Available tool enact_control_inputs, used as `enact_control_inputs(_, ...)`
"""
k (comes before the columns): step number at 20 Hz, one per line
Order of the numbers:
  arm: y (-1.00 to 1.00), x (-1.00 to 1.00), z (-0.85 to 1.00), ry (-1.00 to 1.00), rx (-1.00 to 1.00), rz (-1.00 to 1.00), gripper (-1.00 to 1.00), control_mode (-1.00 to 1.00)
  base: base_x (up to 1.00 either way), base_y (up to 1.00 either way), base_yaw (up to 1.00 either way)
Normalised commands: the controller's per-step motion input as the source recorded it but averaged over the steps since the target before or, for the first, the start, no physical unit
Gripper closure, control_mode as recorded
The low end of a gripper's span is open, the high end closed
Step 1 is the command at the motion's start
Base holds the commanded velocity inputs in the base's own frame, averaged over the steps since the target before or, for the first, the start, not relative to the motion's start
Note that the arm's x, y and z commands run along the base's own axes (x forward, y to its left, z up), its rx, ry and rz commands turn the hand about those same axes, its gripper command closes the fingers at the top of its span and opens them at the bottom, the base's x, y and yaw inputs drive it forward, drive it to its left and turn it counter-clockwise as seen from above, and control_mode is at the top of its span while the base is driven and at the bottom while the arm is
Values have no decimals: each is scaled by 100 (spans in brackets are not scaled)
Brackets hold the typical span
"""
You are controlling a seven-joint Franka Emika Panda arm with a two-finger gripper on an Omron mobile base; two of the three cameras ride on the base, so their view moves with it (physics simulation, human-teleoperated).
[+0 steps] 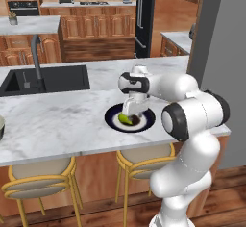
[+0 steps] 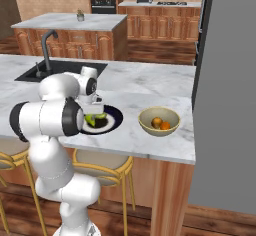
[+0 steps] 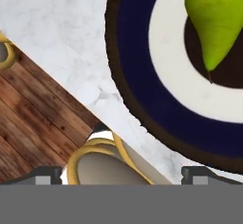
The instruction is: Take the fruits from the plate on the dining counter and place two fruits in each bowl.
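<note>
counter (image 2: 150, 87): long white marble top | plate (image 2: 116, 116): dark, on the counter, just left of the bowl | bowl (image 2: 159, 121): cream, near the counter's right end, two orange fruits (image 2: 160, 124) inside | pear (image 3: 216, 21): green, on the plate | fingers (image 3: 122, 173): wide apart, over the plate, holding nothing

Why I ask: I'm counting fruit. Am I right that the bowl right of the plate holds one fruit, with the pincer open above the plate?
Not quite: the bowl holds two fruits, per the right base view. The pincer is indeed open above the plate.
</note>
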Motion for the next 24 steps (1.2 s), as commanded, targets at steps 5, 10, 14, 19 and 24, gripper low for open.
enact_control_inputs(5, 7, 43, -18, 0, 0, 0, -100, -100, 0, 0, 0)
enact_control_inputs(10, 0, 32, -13, 0, 0, 0, -100, -100, 0, 0, 0)
enact_control_inputs(14, 2, 26, -22, 0, 0, 0, -100, -100, 0, 0, 0)
enact_control_inputs(19, 8, 23, -30, 0, 0, 0, -100, -100, 0, 0, 0)
enact_control_inputs(24, 9, 19, -22, 0, 0, 0, -100, -100, 0, 0, 0)
